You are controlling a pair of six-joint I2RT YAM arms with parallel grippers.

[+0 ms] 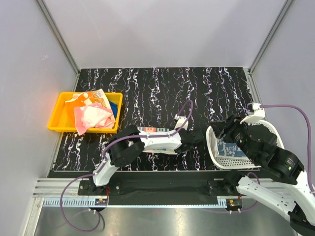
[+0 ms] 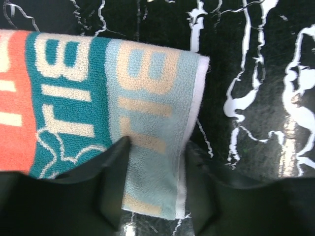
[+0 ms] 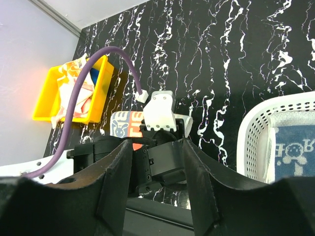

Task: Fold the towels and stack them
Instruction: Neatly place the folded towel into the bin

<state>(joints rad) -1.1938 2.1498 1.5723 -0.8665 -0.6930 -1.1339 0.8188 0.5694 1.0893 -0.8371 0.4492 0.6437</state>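
Observation:
A cartoon-printed orange, teal and pale-blue towel [image 1: 153, 131] lies on the black marbled table, partly under my left arm. In the left wrist view its white-hemmed corner [image 2: 152, 123] lies flat across the gap of my left gripper [image 2: 156, 147], one finger on each side. The left gripper [image 1: 193, 139] sits at the towel's right end. My right gripper [image 3: 155, 147] hangs open and empty above the white mesh basket [image 1: 212, 147], which holds a blue printed towel [image 3: 295, 147]. Pink [image 1: 93, 117], printed [image 1: 91, 97] and blue [image 1: 116, 105] towels lie in the yellow tray [image 1: 60, 117].
The yellow tray stands at the table's left edge and the basket [image 3: 256, 128] at the near right. A purple cable [image 1: 184, 110] arches over the left arm. Grey walls close in the table at the back and sides.

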